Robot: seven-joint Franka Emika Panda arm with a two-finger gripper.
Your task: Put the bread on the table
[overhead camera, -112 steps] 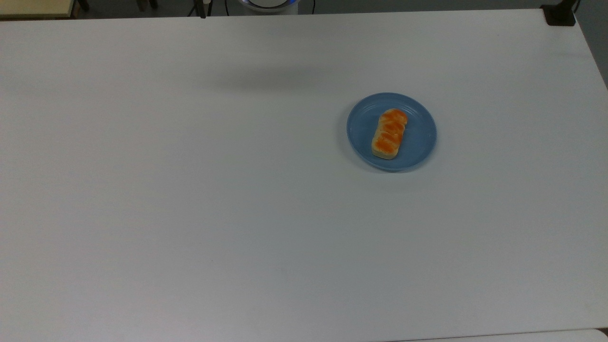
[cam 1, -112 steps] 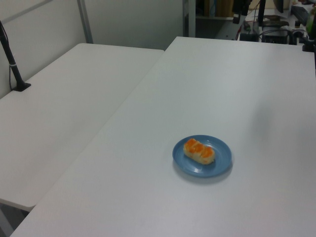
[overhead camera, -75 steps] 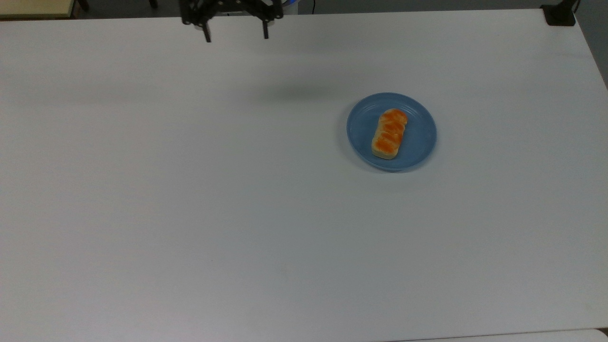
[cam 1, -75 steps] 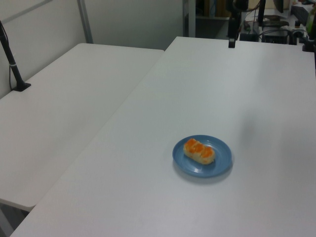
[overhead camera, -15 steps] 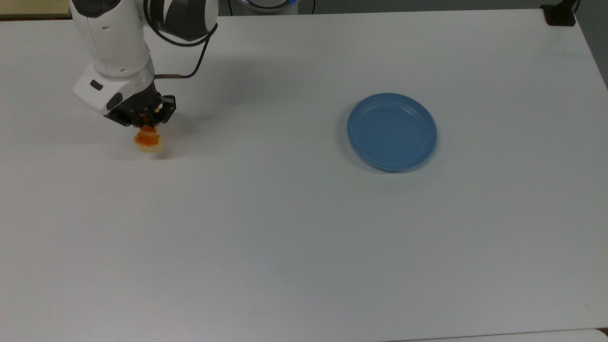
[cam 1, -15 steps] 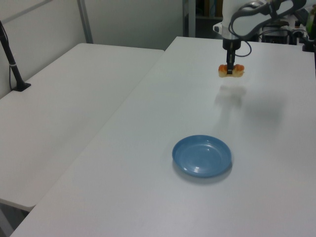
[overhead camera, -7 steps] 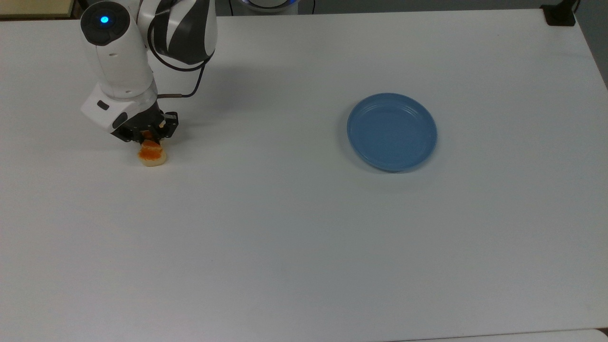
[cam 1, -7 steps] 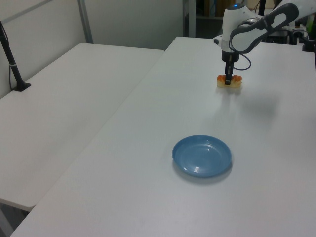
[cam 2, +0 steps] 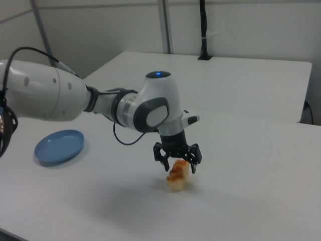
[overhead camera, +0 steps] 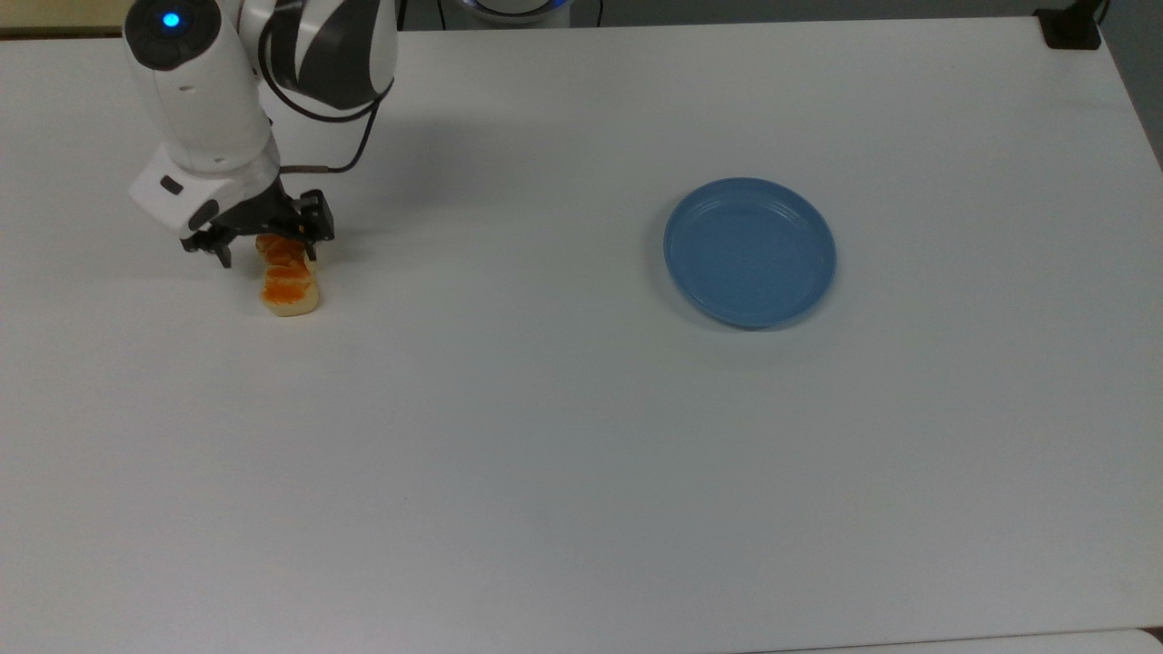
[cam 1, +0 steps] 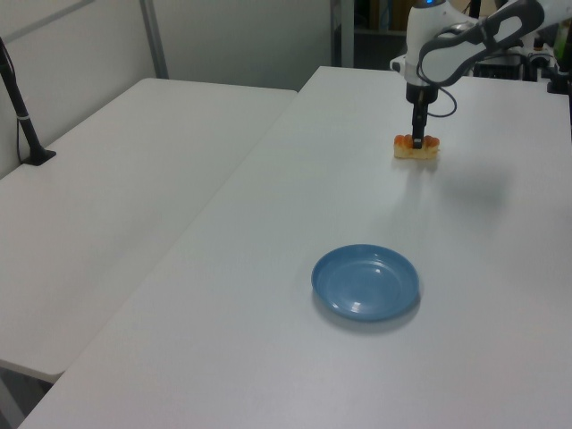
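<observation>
**Q:** Item one, the bread: where does it lie against your hand?

**A:** Bread [overhead camera: 290, 289], one small braided loaf, cream sides, orange-brown top. It lies flat on the table [overhead camera: 581, 454] at the top view's left, its long axis running from far to near. My gripper [overhead camera: 263, 247] stands over its far end with fingers spread wide, one finger at each long side of the loaf, neither pressing it. In the right view the gripper [cam 2: 177, 161] hangs just above the bread [cam 2: 177, 176], the two black fingers straddling its upper end with a gap on both sides. In the left view the bread [cam 1: 417, 149] sits at the far part of the table [cam 1: 357, 375] with the gripper [cam 1: 417, 136] straight above it.

**Q:** State of the hand?

**A:** Open. Nothing held.

**Q:** Item two, containers and contents?

**A:** Plate [overhead camera: 749, 251], one, round, blue, shallow with a raised rim. Contents: nothing on it. It rests on the table at the top view's right of centre, well apart from the bread and from my gripper. In the left view the plate [cam 1: 365, 282] is nearer than the bread; in the right view the plate [cam 2: 59, 146] lies at the right view's left, beyond my arm [cam 2: 60, 98].
</observation>
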